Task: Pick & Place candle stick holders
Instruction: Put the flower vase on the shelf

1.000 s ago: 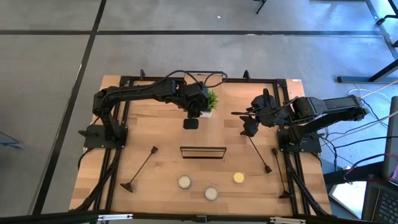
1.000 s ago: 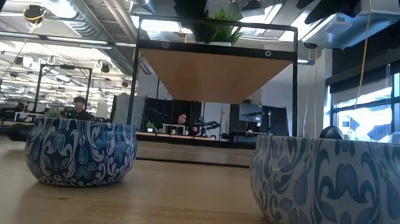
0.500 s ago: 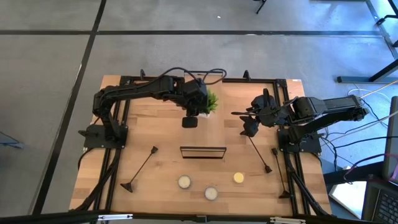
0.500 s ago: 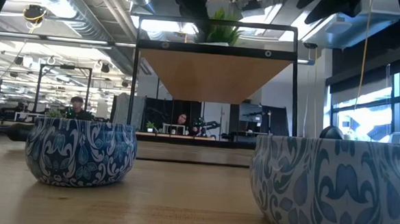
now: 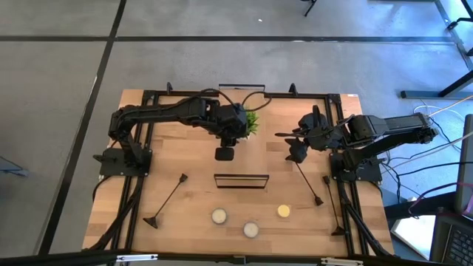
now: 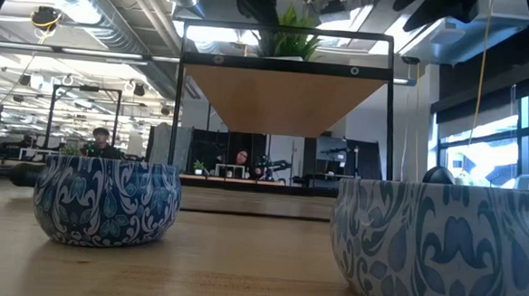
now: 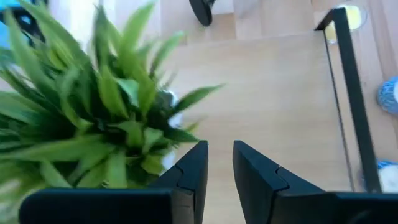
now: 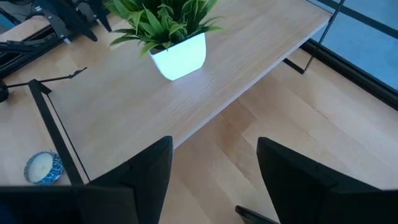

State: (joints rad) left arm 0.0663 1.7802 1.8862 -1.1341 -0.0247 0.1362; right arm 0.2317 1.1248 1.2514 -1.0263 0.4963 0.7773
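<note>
Black left gripper (image 7: 217, 163), fingers slightly apart, empty, beside plant (image 5: 252, 120); could topple it. Right gripper (image 8: 214, 165) fingers apart.

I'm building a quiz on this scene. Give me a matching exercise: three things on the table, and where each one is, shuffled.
Things:
1. potted plant
2. yellow candle
3. lying candle stick holder

Places:
a. front left part of the table
b. on the raised shelf, by the left gripper
c. near the front edge, right of the white candles

Pairs: 1-b, 2-c, 3-a
</note>
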